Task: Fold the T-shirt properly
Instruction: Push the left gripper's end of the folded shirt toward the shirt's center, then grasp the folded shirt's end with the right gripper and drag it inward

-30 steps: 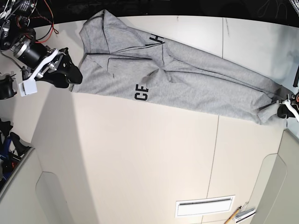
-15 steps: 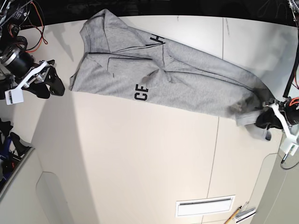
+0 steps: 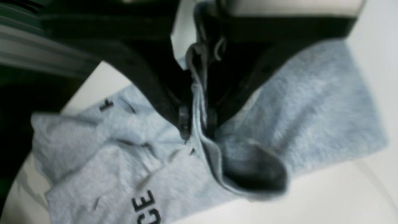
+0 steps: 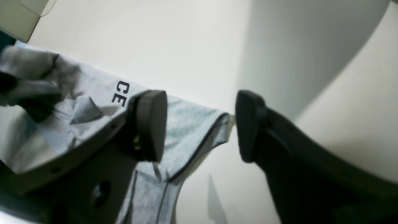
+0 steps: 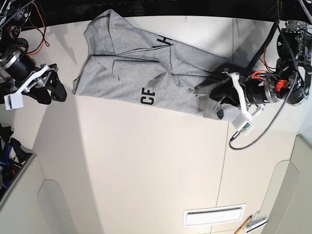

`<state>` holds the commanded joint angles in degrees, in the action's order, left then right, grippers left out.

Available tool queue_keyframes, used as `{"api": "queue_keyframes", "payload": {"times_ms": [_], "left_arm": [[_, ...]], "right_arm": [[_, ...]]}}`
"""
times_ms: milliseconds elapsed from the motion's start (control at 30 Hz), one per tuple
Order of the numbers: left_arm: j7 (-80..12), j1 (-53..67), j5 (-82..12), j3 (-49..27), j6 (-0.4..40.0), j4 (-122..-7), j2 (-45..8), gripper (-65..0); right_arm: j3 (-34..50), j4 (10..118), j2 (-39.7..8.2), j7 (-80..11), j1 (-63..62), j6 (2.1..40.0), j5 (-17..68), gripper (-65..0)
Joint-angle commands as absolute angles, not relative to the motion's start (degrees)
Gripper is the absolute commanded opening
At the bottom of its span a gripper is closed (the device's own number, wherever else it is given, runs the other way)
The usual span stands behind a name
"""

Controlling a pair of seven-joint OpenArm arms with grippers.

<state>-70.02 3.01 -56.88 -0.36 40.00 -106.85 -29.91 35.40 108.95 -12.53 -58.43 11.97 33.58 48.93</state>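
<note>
The left gripper [image 3: 196, 124] pinches a fold of the one grey T-shirt [image 5: 146, 68], lifted over the bench [image 5: 146, 161]. The right gripper [image 4: 200, 124] gapes wide and empty beside the shirt's edge.

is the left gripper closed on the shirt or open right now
Shut on it. The left gripper pinches a ridge of grey T-shirt between its closed jaws, lifting that end.

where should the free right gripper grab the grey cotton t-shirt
The open right gripper should pinch the grey cotton T-shirt's near corner, coming in low from its own side: that edge lies flat and free, while the left gripper holds the far end.
</note>
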Motion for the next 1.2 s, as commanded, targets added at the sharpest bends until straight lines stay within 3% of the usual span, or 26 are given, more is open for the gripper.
{"api": "queue_keyframes", "payload": {"times_ms": [167,200,333,367,567,667,767,800,967,1200], "left_arm": [[-67.53,3.03,-53.23,3.86,40.00,-105.67,-28.42,-65.0],[-67.53,3.03,-53.34,4.38,40.00,-105.67,-28.40,-62.2],[-65.71,3.05,-55.09,5.82,40.00,-105.67,-28.38,-28.4],[-64.88,3.03,-55.86,5.93,40.00,-105.67,-28.40,-24.1],[-63.79,2.72,-60.99,5.93,40.00,-105.71,-28.10,-23.3],[-63.90,2.52,-59.07,4.49,40.00,-105.80,-28.12,-23.4],[-63.90,2.57,-57.60,-0.60,40.00,-105.80,-28.14,-23.4],[-63.88,2.55,-57.67,-2.72,40.00,-105.80,-28.12,-23.4],[-63.94,2.59,-58.08,-9.69,40.00,-105.80,-28.14,-23.4],[-64.16,3.05,-58.04,-10.17,40.00,-105.80,-28.32,-23.4]], "right_arm": [[35.40,108.95,-12.53,-59.20,12.62,33.58,50.59,-30.3],[35.40,108.95,-12.53,-59.18,12.95,33.58,50.59,-30.3],[35.42,108.95,-12.53,-59.20,14.68,33.61,51.44,-30.3],[35.42,108.95,-12.51,-59.29,15.14,33.61,51.88,-30.3],[35.40,108.95,-12.49,-61.06,17.28,33.63,54.52,-30.3],[35.20,108.90,-12.49,-61.52,20.49,33.67,56.21,-29.8],[34.79,108.79,-11.53,-61.47,24.69,34.33,57.06,-20.4],[34.79,108.73,-10.81,-61.43,25.58,34.30,57.23,-19.9],[34.33,106.02,-7.27,-60.75,26.70,34.35,58.00,-19.9],[32.49,96.25,-6.28,-60.36,23.27,34.57,58.08,-19.9]]}}
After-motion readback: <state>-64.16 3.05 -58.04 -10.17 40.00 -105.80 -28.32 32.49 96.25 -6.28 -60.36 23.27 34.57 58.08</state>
